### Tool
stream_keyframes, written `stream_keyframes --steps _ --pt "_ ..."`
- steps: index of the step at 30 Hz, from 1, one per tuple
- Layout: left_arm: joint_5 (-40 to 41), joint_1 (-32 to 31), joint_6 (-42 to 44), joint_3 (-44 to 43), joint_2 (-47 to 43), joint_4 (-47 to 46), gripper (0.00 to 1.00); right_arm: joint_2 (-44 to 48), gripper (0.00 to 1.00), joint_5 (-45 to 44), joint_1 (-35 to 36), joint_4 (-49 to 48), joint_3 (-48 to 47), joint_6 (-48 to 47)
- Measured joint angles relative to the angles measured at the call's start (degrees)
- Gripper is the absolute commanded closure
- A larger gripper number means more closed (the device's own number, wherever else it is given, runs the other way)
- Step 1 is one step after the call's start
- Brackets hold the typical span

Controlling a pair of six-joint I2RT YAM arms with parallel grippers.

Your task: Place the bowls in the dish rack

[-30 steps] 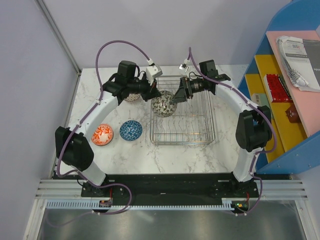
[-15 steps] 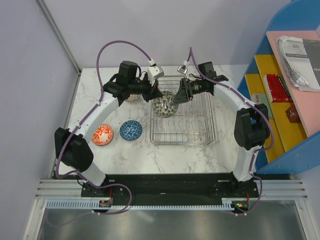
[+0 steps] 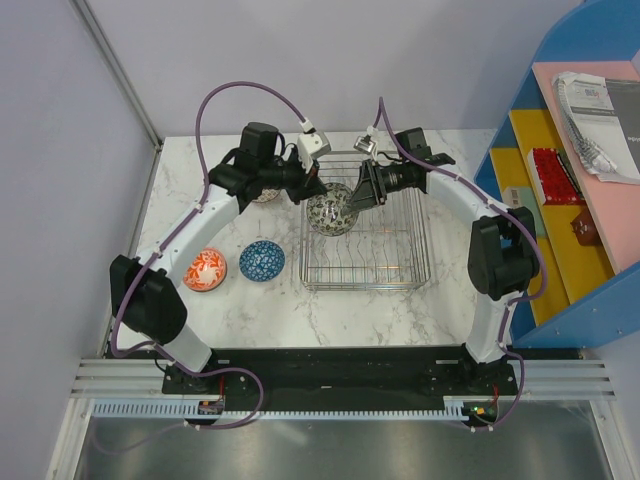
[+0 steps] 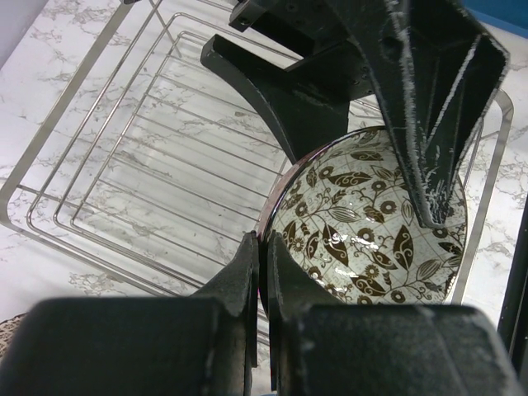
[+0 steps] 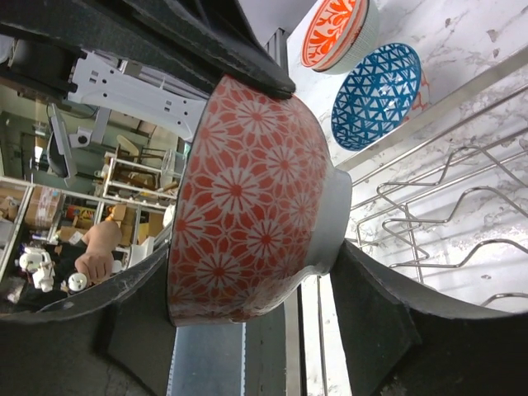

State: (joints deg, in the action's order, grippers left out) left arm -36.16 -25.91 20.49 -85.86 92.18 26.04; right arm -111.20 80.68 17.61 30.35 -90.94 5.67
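Observation:
A bowl [image 3: 330, 212] with a red-orange flower outside [image 5: 256, 190] and a brown leaf pattern inside [image 4: 371, 214] hangs over the back left of the dish rack [image 3: 400, 272]. My left gripper [image 3: 314, 190] is shut on its rim [image 4: 264, 247]. My right gripper [image 3: 354, 196] spans the same bowl, with one finger against the pale base and the other at the rim [image 5: 252, 266]. An orange-red bowl [image 3: 204, 269] and a blue bowl [image 3: 262, 260] sit on the table left of the rack. Another patterned bowl [image 3: 264, 194] is partly hidden behind my left arm.
The rack's upright tines [image 5: 445, 206] stand in its near half. A blue shelf unit [image 3: 560, 200] with papers and boxes stands to the right of the table. A wall and a metal post border the table on the left.
Both grippers and the bowl between them have barely moved. The bowls on the table have not moved.

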Motion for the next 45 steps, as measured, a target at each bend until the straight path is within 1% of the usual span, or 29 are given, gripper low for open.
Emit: stream_keyframes --steps 4,7,8,10,11,12,13,15,16,17,22,25,26,28,29,32,37,40,41,42,43,44,45 --pt "0.2 -0.1 0.0 0.0 0.0 0.0 0.98 0.0 0.33 -0.3 -0.1 0.2 0.3 0.3" --pt "0.2 -0.1 0.0 0.0 0.0 0.0 0.98 0.0 0.40 -0.3 -0.1 0.1 0.3 0.3" --pt "0.2 -0.1 0.0 0.0 0.0 0.0 0.98 0.0 0.46 -0.2 -0.1 0.1 0.3 0.3" --pt "0.2 -0.1 0.0 0.0 0.0 0.0 0.98 0.0 0.53 -0.1 -0.1 0.1 0.3 0.3" --pt "0.2 -0.1 0.0 0.0 0.0 0.0 0.98 -0.1 0.61 -0.1 -0.1 0.1 0.3 0.3" --pt "0.2 -0.1 0.0 0.0 0.0 0.0 0.98 -0.2 0.67 0.1 -0.1 0.1 0.3 0.3" --pt "0.2 -0.1 0.0 0.0 0.0 0.0 0.98 -0.3 0.78 0.3 -0.1 0.1 0.3 0.3" --pt "0.2 -0.2 0.0 0.0 0.0 0.0 0.98 -0.4 0.89 0.5 -0.1 0.2 0.3 0.1" --pt "0.2 -0.2 0.0 0.0 0.0 0.0 0.98 -0.5 0.98 0.5 -0.1 0.2 0.3 0.1" --pt "0.2 -0.2 0.0 0.0 0.0 0.0 0.98 -0.5 1.00 0.5 -0.1 0.2 0.3 0.0" --pt "0.3 -0.2 0.0 0.6 0.0 -0.4 0.97 -0.8 1.00 0.5 -0.1 0.6 0.3 -0.4" --pt "0.6 -0.2 0.0 1.0 0.0 -0.5 0.86 -1.2 1.00 0.5 0.0 0.7 0.3 -0.6" --pt "0.6 -0.2 0.0 1.1 0.0 -0.6 0.79 -1.2 1.00 0.4 0.0 0.9 0.3 -0.7" --pt "0.5 -0.2 0.0 1.2 0.0 -0.7 0.70 -1.2 1.00 0.3 0.0 0.9 0.3 -1.0" --pt "0.4 -0.2 0.0 1.2 0.0 -0.9 0.61 -1.2 1.00 0.1 0.0 0.9 0.3 -1.1" --pt "0.1 -0.3 0.2 1.4 0.0 -1.3 0.47 -1.2 1.00 -0.9 0.0 0.9 0.3 -1.4" --pt "0.1 -0.3 0.2 2.1 0.0 -1.4 0.44 -1.2 1.00 -2.9 0.2 0.9 0.3 -1.4" --pt "0.1 -0.3 0.2 2.4 0.0 -1.5 0.36 -1.2 1.00 -4.4 0.2 0.9 0.3 -1.4" --pt "0.1 -0.3 0.2 2.5 0.0 -1.5 0.28 -1.2 1.00 -4.7 0.2 0.8 0.3 -1.3" --pt "0.1 -0.3 0.2 2.5 0.0 -1.5 0.23 -1.2 1.00 -5.2 0.2 0.6 0.3 -1.1" --pt "0.1 -0.2 0.3 2.5 0.1 -1.6 0.13 -1.2 1.00 -5.7 0.2 0.4 0.3 -1.0" --pt "0.0 -0.1 0.2 2.5 0.1 -1.6 0.01 -1.2 1.00 -6.4 0.2 -0.2 0.5 -0.7" --pt "0.0 0.2 -0.1 2.5 0.1 -1.8 0.00 -1.2 1.00 -7.2 0.2 -0.9 0.7 0.0"
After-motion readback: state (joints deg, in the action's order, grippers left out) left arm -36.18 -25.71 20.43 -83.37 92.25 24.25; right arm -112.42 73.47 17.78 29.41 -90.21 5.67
